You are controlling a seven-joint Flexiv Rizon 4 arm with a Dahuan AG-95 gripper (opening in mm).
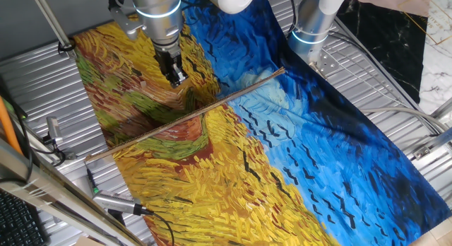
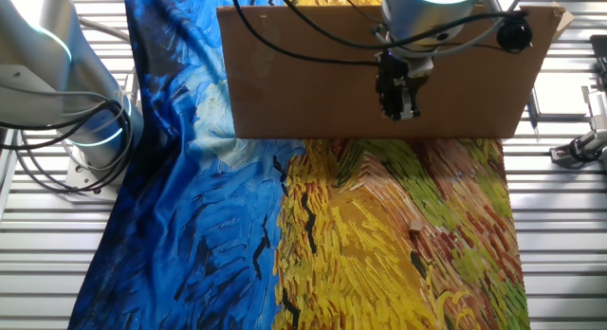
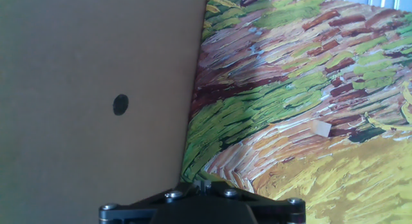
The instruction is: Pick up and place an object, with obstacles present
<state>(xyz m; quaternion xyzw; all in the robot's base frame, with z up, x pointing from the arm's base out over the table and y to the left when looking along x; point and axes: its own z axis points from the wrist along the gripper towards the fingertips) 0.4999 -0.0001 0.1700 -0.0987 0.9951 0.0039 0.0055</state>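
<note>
Left of the scene, hand view: a brown cardboard panel stands upright as the obstacle, with a black spot on its face. From one fixed view it reads edge-on, as a thin line across the painted cloth covering the worktop.

Centre: the hand hangs above the cloth just in front of the panel, carrying nothing. Fingers appear close together in both fixed views, but I cannot tell for certain whether they are pressed shut; the hand view shows only the mount.

Right: the object, a tiny pale tan block, lies on the cloth at about 3 o'clock from the hand view's centre, apart from the panel, on an orange-brown brushstroke.

Handling judgement: likely very light and rigid, easily nudged or tipped. Pinch across two opposite flat sides, low, squarely centred. The soft cloth may wrinkle under the fingertips.
</note>
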